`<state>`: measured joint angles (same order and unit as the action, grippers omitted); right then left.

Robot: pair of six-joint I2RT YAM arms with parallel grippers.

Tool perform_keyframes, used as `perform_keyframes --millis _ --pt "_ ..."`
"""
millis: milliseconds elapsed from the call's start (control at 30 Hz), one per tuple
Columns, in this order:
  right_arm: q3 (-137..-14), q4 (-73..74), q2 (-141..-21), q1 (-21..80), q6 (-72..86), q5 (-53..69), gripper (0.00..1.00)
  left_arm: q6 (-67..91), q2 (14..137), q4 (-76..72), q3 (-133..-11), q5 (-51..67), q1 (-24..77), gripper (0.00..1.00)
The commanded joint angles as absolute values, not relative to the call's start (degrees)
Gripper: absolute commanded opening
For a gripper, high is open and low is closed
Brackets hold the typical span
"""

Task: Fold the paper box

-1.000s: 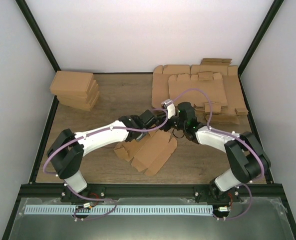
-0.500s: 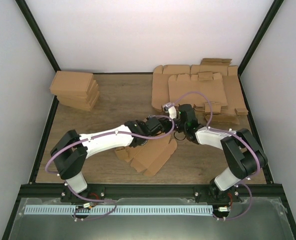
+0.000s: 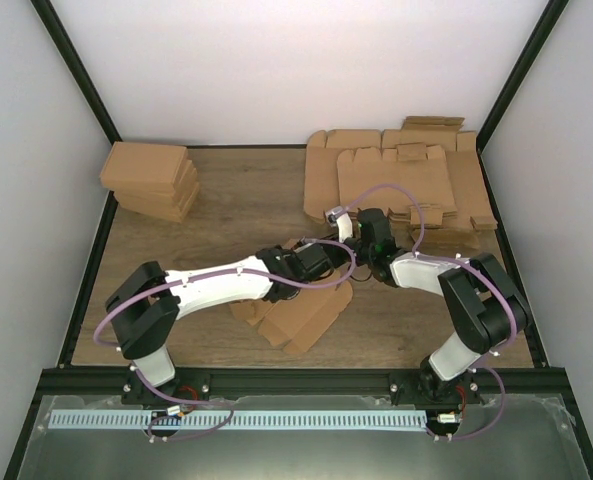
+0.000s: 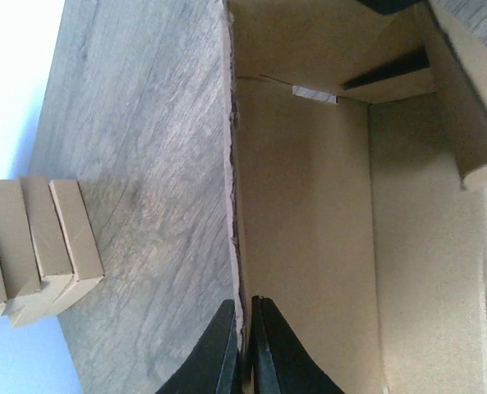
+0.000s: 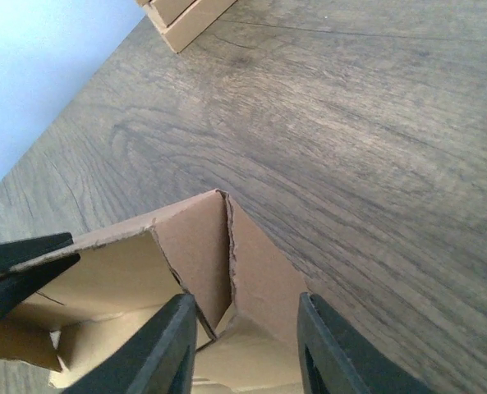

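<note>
Brown cardboard box [image 3: 301,305] lies mid-table, toward the near edge, partly raised. Left gripper [image 4: 241,305] is clamped on one upright wall's edge. Right gripper [image 5: 245,302] stands open astride a corner flap. Step: erecting walls. Next, I judge, the right must pinch and tuck that flap.

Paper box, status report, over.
Left gripper shut on paper box edge. Right gripper open, straddling its raised corner. Grippers crowd each other.

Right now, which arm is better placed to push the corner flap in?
Probably right: the right gripper, open, straddles a raised corner of the paper box; the left gripper is shut on its edge.
</note>
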<state>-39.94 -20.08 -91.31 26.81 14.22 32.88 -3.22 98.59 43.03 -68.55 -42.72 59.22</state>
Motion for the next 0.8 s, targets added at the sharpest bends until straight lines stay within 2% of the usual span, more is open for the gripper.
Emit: perform_keyframes --millis 0,100,333,767 --pt "-40.1 -20.9 -91.4 26.5 14.5 34.0 0.4 -3.8 99.9 43.4 -68.4 -44.3 60.1 0.06" --pt "-39.8 -19.9 -90.7 26.6 14.3 33.7 0.44 -3.9 100.0 43.3 -68.3 -45.0 60.5 0.06" --pt "-37.5 -18.8 -88.5 26.6 15.0 33.0 0.4 -4.0 100.8 43.8 -68.3 -47.1 61.3 0.06" --pt "-35.0 -22.7 -85.2 26.3 19.0 32.6 0.41 -3.7 102.5 43.9 -68.4 -49.3 64.0 0.1"
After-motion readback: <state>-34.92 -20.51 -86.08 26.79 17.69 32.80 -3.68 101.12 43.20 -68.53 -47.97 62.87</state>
